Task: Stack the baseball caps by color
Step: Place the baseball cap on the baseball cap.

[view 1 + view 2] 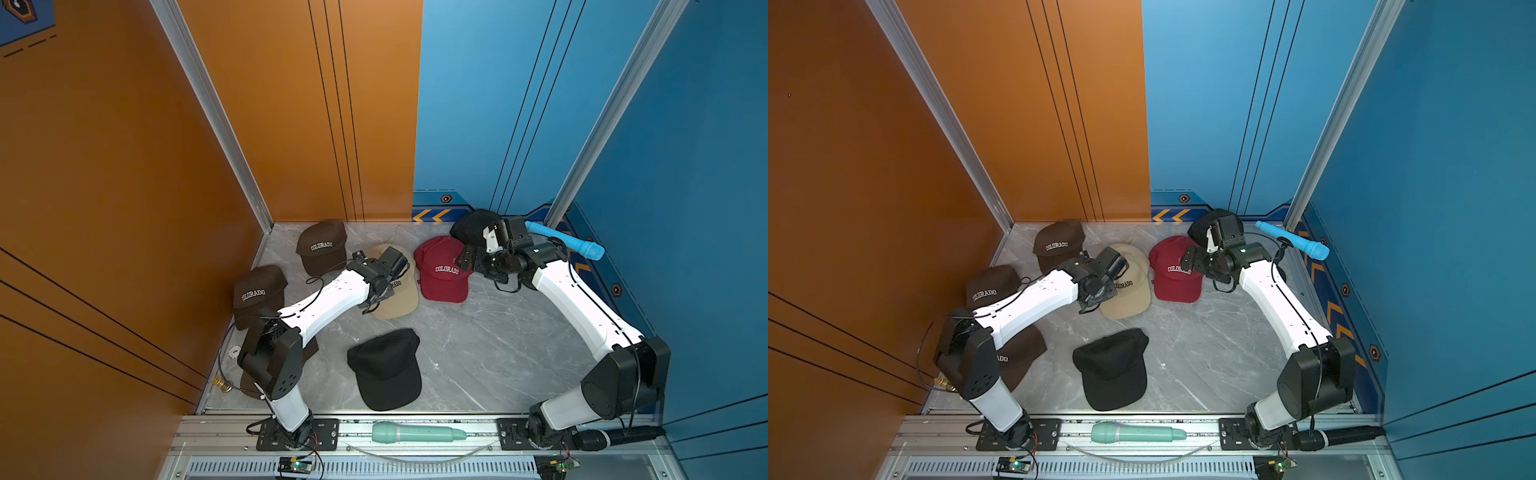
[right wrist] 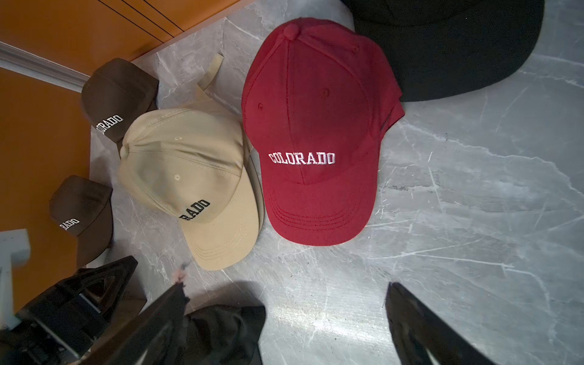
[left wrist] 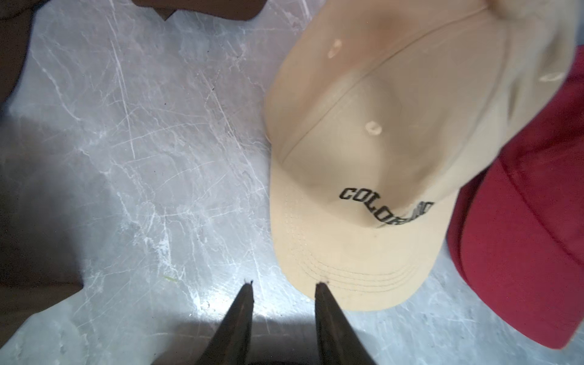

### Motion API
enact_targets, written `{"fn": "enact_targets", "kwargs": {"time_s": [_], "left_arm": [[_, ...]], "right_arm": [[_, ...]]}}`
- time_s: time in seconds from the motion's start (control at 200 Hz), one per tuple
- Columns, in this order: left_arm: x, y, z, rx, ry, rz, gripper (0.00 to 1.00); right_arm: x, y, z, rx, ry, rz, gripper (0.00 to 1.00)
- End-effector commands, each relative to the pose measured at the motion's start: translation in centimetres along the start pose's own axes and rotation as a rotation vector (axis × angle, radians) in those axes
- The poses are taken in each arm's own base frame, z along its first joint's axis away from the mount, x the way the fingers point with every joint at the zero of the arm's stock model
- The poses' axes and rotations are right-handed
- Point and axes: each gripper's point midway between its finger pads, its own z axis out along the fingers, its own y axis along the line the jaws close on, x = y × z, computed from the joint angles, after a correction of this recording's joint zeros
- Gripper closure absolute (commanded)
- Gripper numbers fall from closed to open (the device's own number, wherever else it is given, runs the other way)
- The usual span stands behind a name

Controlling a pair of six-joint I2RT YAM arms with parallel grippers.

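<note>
Beige cap (image 3: 363,158), likely soft and light, lay on the table (image 3: 142,158) beside the red cap (image 3: 521,237); its stiffer brim (image 3: 357,278) seemed the best hold, left end effector (image 3: 286,284) narrow, right end effector (image 2: 286,282) wide, both empty.

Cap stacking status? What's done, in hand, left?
Done: beige cap seems stacked on a second beige one, whose brim edge shows beneath; red cap alone or stacked, unclear. In hand: nothing, left gripper and right gripper open, empty. Left: three brown caps and two black caps lie apart.
</note>
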Motion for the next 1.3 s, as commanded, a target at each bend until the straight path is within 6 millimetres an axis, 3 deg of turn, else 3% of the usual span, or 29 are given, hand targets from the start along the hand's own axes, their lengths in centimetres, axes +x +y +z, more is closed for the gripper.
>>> {"fn": "enact_targets", "kwargs": {"time_s": [0.0, 0.295, 0.676, 0.876, 1.031, 1.206, 1.296], "left_arm": [[-0.4, 0.0, 0.8, 0.013, 0.002, -0.016, 0.65], [-1.2, 1.0, 3.7, -0.016, 0.049, -0.023, 0.67], [-3.0, -0.6, 5.1, 0.014, 0.077, 0.018, 0.69], [-4.7, -0.5, 4.1, 0.043, 0.054, 0.006, 0.69], [-5.4, 0.9, 2.4, 0.041, 0.008, -0.008, 0.40], [-5.3, 2.5, 0.5, 0.061, -0.011, -0.060, 0.41], [-4.3, 3.0, -0.4, 0.074, -0.009, -0.078, 0.42]], "right_arm": [[-0.5, 0.7, -0.6, 0.011, -0.026, 0.001, 0.00], [-1.6, 3.0, -2.8, 0.009, -0.100, -0.050, 0.00], [-0.4, 2.8, -5.6, 0.047, -0.156, -0.051, 0.00], [0.2, 2.5, -6.8, 0.051, -0.190, -0.041, 0.00], [0.9, 2.1, -6.5, 0.064, -0.182, -0.046, 0.00], [0.8, 2.4, -5.3, 0.055, -0.153, -0.065, 0.00], [0.4, 3.0, -4.6, 0.040, -0.134, -0.077, 0.00]]}}
